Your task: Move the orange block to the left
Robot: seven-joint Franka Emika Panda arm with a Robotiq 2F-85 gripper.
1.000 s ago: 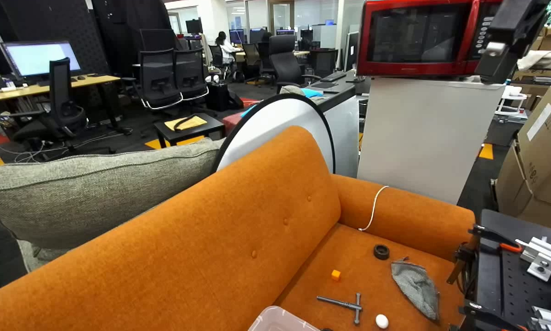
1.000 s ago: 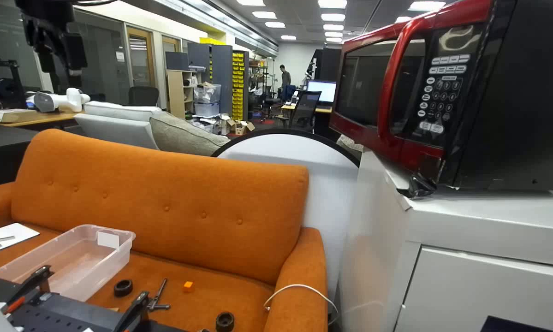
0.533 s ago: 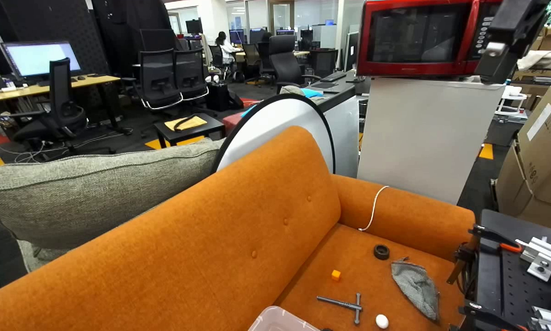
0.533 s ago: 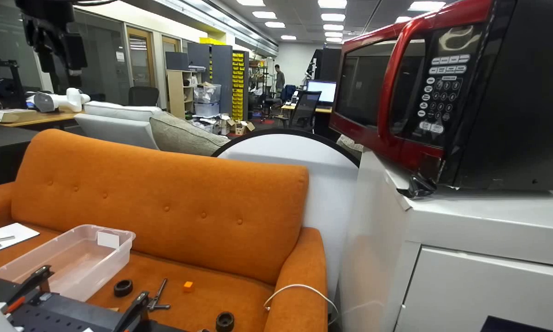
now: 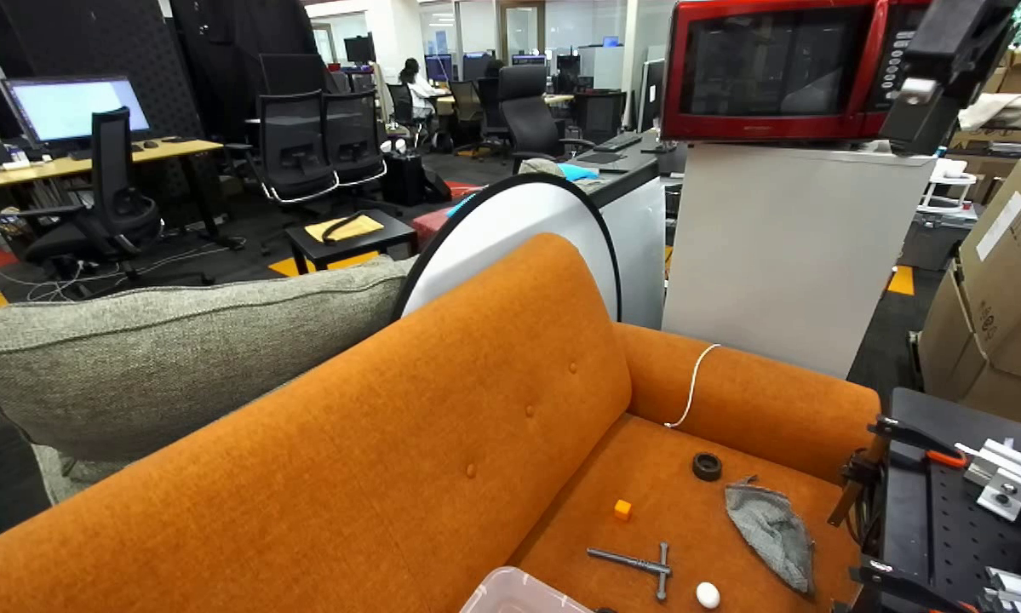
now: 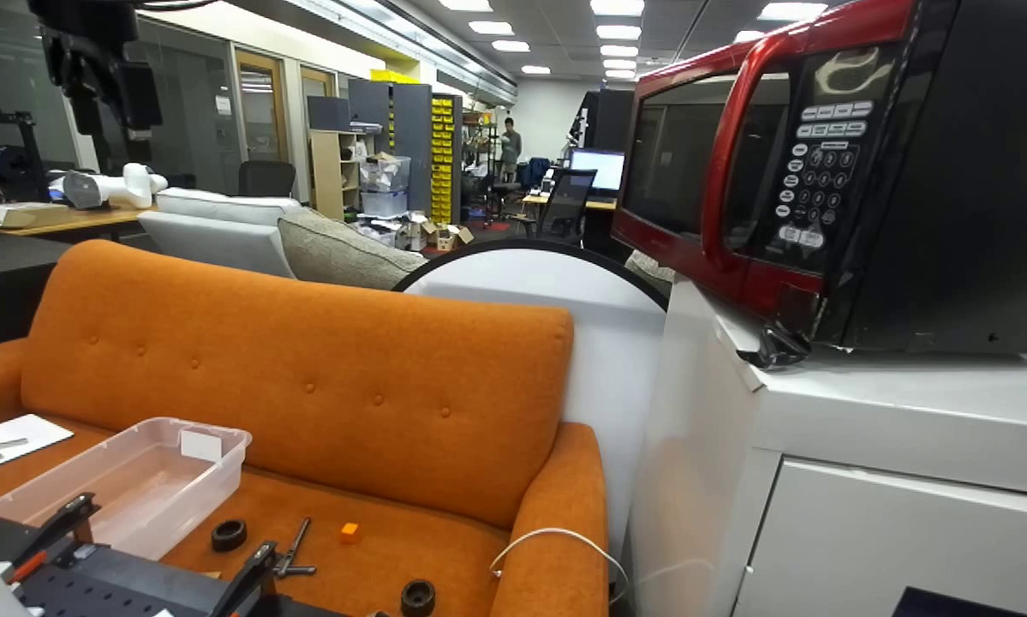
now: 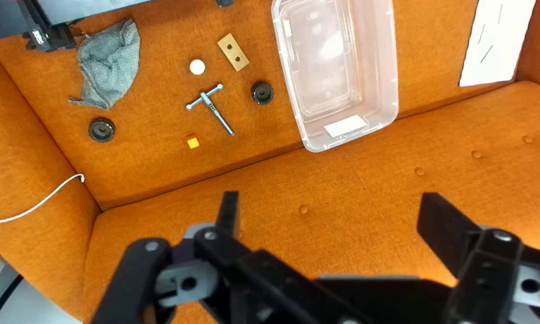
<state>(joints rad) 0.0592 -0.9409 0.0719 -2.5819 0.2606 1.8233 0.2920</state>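
Note:
The orange block (image 5: 622, 510) is a tiny bright yellow-orange cube lying on the sofa seat. It also shows on the seat in an exterior view (image 6: 349, 533) and at the upper left of the wrist view (image 7: 192, 141). The grey T-shaped tool (image 7: 215, 110) lies close beside it. My gripper (image 7: 329, 207) is open, with nothing between its wide-spread fingers. It hangs high above the sofa, well apart from the block. Part of it shows at the top right of an exterior view (image 5: 914, 119) and at the top left of an exterior view (image 6: 117, 124).
The seat also bears black rings (image 7: 102, 129) (image 7: 262, 92), a white ball (image 7: 197, 67), a tan plate with holes (image 7: 233, 52), a grey cloth (image 7: 109, 63) and a clear bin (image 7: 297, 90). The backrest (image 6: 307, 360) rises behind. A black table (image 5: 944, 477) with clamps stands in front.
The gripper, the block and the other things on the sofa have not moved. Only a person far in the background has walked leftward in an exterior view.

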